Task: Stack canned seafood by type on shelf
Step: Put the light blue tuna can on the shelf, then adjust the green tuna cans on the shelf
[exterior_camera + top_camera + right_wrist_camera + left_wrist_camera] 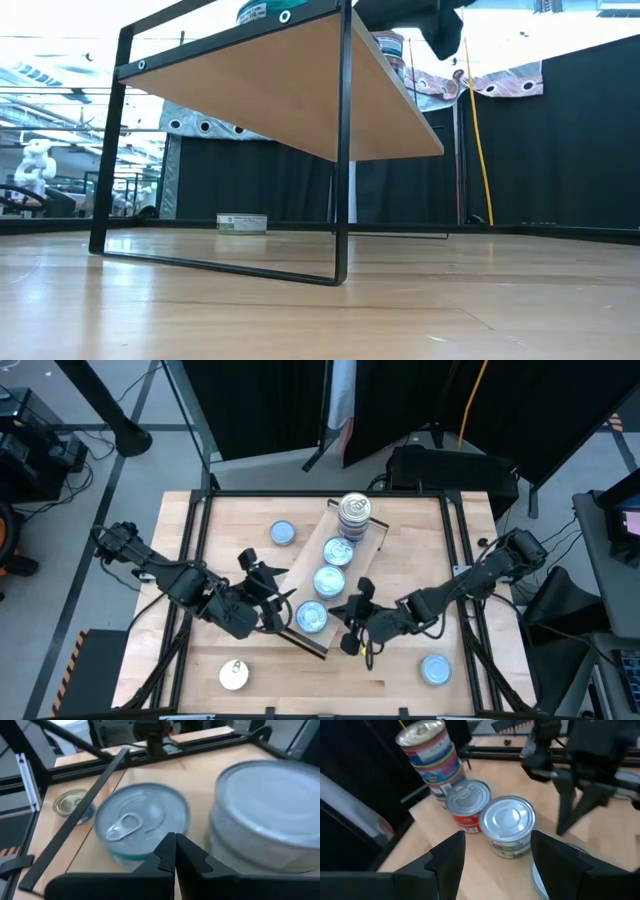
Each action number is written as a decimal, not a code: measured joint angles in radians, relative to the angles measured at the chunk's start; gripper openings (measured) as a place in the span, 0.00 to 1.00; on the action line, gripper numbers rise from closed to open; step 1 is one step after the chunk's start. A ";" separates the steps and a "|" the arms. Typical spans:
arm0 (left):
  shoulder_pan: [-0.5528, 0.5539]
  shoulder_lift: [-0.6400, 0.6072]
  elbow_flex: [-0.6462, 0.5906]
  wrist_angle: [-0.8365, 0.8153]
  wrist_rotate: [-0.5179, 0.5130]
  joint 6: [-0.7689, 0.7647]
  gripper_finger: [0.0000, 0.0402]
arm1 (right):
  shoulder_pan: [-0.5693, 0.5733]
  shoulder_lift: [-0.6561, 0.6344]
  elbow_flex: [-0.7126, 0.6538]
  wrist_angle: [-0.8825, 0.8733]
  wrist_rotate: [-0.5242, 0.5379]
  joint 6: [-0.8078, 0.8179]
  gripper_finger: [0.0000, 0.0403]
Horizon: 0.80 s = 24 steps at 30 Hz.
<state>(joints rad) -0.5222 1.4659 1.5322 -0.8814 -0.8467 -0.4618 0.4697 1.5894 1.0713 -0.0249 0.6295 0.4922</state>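
The shelf (362, 550) is a light-wood board on a black frame, lying diagonally across the table's middle. It carries a stack of tins (353, 512) at its far end and three single blue-topped tins (330, 580) in a row. My left gripper (275, 592) hovers open at the shelf's near left side, and past its fingers show a silver-topped tin (507, 825), a red-labelled tin (467, 802) and the stack (430, 755). My right gripper (355, 605) is shut at the shelf's near right side, just short of a pull-tab tin (142, 820).
Loose tins stand on the table: a blue-topped one (283, 533) at the far left, a cream one (234, 674) at the near left and a blue-topped one (436, 670) at the near right. A black frame (460, 560) rims the table.
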 joint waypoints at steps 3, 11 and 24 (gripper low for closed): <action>-0.007 0.000 0.000 -0.003 -0.029 0.000 0.56 | 0.011 0.028 0.014 0.001 -0.013 0.010 0.00; -0.006 0.001 0.000 -0.018 -0.047 -0.002 0.56 | 0.016 0.080 0.019 0.008 -0.032 0.012 0.00; 0.056 0.045 -0.001 -0.127 -0.102 -0.030 0.56 | 0.044 -0.063 0.019 -0.198 0.083 -0.019 0.00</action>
<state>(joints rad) -0.4663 1.5105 1.5311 -1.0080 -0.9489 -0.4915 0.5135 1.5259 1.0904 -0.2228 0.7122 0.4728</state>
